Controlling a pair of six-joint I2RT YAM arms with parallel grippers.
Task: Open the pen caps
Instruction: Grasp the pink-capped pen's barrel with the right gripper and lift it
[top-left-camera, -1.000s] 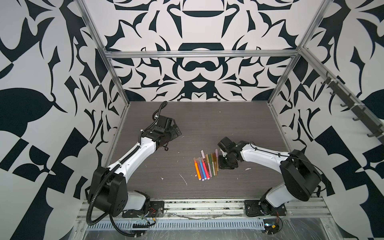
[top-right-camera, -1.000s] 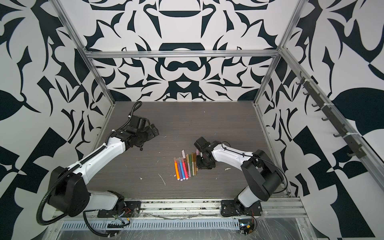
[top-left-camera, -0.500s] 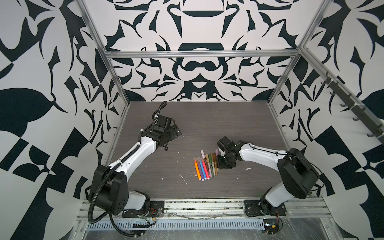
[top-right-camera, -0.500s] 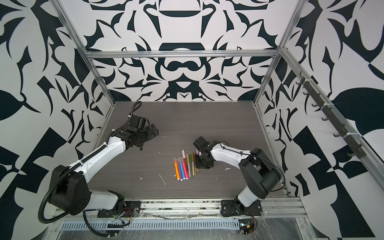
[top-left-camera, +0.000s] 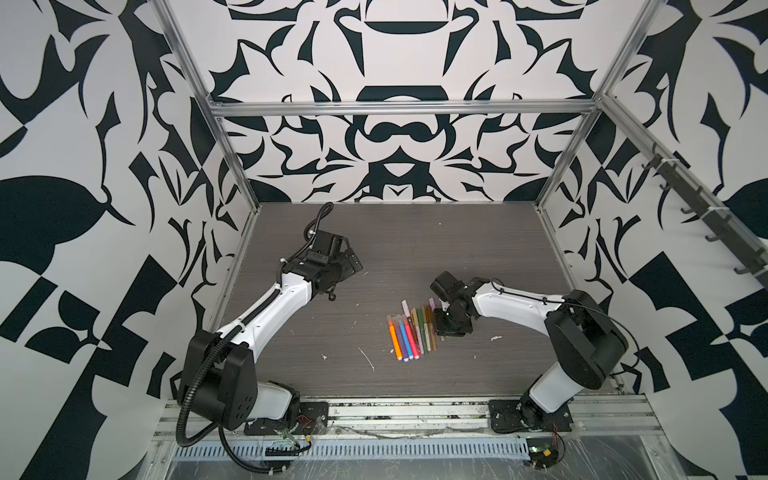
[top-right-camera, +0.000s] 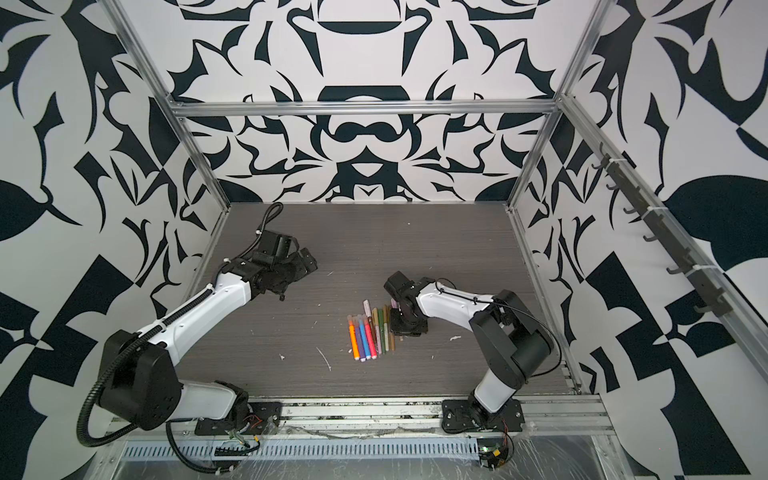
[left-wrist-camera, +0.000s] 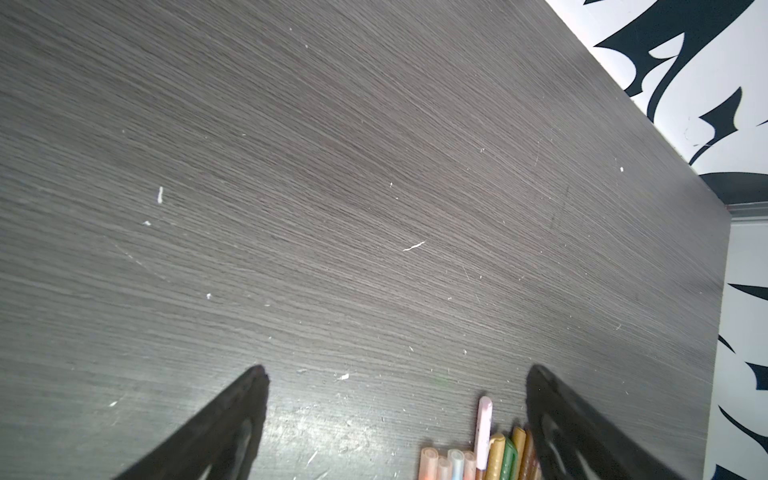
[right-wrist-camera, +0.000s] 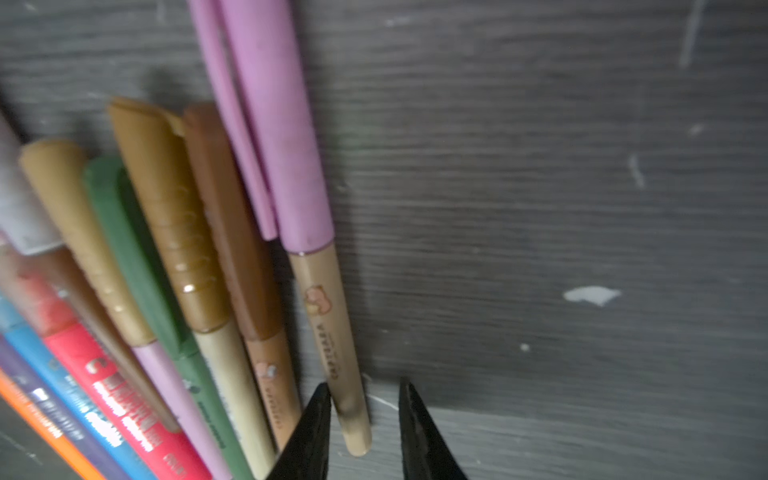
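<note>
At the edge of the pens (right-wrist-camera: 124, 232), the part-open right pincer (right-wrist-camera: 365, 382) straddled the end pen (right-wrist-camera: 328, 324) ungripped; next it likely had to close, then the wide-open, empty left pincer (left-wrist-camera: 397, 370) pull the cap (right-wrist-camera: 282, 145).

1. The tabletop (top-left-camera: 415, 249) was dark grey wood-grain laminate, mostly matt and scuffed with white flecks.
2. The pens (top-left-camera: 409, 332) were smooth plastic. The lilac cap (right-wrist-camera: 284, 145) looked matt, and the bronze cap (right-wrist-camera: 170, 216) looked glossy and ribbed.
3. The frame rail (top-left-camera: 399, 109) was bare brushed metal.
4. The arm shell (top-left-camera: 270, 311) was glossy white plastic, and the conduit (top-left-camera: 179, 424) was ribbed black plastic.
5. The walls (top-left-camera: 83, 124) were matt printed panels.
</note>
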